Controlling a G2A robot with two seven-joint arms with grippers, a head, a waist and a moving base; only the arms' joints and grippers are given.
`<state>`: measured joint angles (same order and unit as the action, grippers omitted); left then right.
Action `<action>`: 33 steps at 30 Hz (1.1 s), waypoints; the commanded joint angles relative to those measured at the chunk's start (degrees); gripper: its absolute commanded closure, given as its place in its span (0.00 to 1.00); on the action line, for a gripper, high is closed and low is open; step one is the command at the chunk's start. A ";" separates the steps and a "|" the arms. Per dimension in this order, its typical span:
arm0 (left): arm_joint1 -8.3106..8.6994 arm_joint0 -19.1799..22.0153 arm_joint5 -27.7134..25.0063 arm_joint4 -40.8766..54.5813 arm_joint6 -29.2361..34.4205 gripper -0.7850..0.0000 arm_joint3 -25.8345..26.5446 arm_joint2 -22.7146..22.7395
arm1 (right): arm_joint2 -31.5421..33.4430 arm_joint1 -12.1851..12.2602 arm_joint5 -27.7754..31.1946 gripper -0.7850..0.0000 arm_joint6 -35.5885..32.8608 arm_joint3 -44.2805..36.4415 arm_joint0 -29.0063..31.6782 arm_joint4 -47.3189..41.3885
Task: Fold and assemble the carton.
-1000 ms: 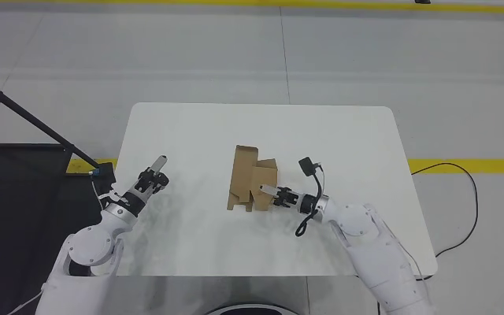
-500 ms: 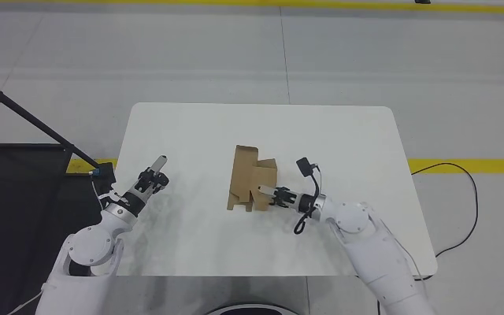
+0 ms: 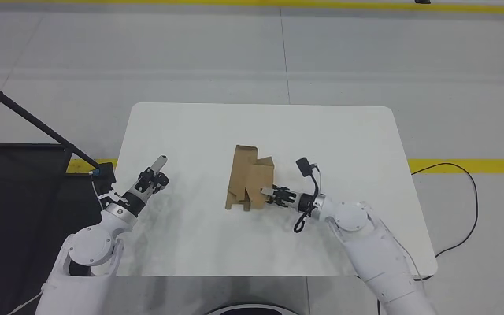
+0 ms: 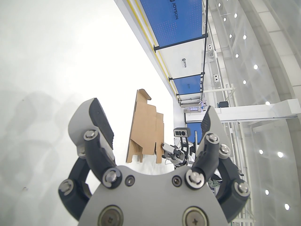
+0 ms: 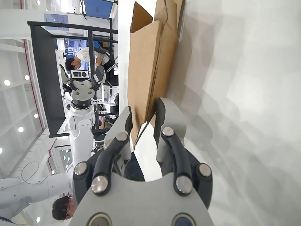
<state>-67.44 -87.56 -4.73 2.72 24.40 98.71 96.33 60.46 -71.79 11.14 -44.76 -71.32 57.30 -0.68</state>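
Grips the carton (image 3: 248, 179) with the right gripper (image 3: 270, 194), closed onto a flap edge at the carton's near right corner. Pinches the cardboard between the pads (image 5: 160, 112), one on each face of the flap, as seen from the right wrist. Has that flap standing a little apart from the carton's lower layer just beyond the pinch. Rests the carton on the white table (image 3: 197, 134), with tabletop reaching out from the carton on every side. Shows the carton brown and mostly flat, long side running away from the robot, panels stepped along its right edge and short tabs at its near end. Holds the left gripper (image 3: 157, 169) well apart from the carton, off to the carton's left and about level with its middle. Spreads the fingers (image 4: 101, 116) of that gripper wide apart, gripping no part of the carton.
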 commanded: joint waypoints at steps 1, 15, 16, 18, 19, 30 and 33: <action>0.00 0.00 0.00 0.00 0.00 0.00 0.00 0.00 | -0.01 0.01 0.36 1.00 -0.23 0.00 -0.01 -0.13; 0.00 0.00 0.00 0.00 0.00 0.00 0.00 0.00 | 1.18 0.56 2.11 1.00 -1.07 -2.14 1.37 -0.19; 0.00 0.00 0.00 0.00 0.00 0.00 0.00 0.00 | 1.23 0.60 2.30 1.00 -1.10 -2.36 1.45 -0.04; 0.00 0.00 0.00 0.00 0.00 0.00 0.00 0.00 | 1.28 0.69 3.19 1.00 -1.16 -2.92 1.60 0.44; 0.00 0.00 0.00 0.00 0.00 0.00 0.00 0.00 | 1.35 0.73 3.47 1.00 -1.16 -3.06 1.73 0.50; 0.00 0.00 0.00 0.00 0.00 0.00 0.00 0.00 | 1.85 1.37 5.86 1.00 -0.36 -6.37 3.00 5.00; 0.00 0.00 0.00 0.00 0.00 0.00 0.00 0.00 | 2.00 1.53 6.88 1.00 1.07 -7.44 3.62 6.99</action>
<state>-67.44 -87.56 -4.73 2.72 24.40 98.71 96.33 62.42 -70.30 17.61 -44.19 -78.42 60.70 5.76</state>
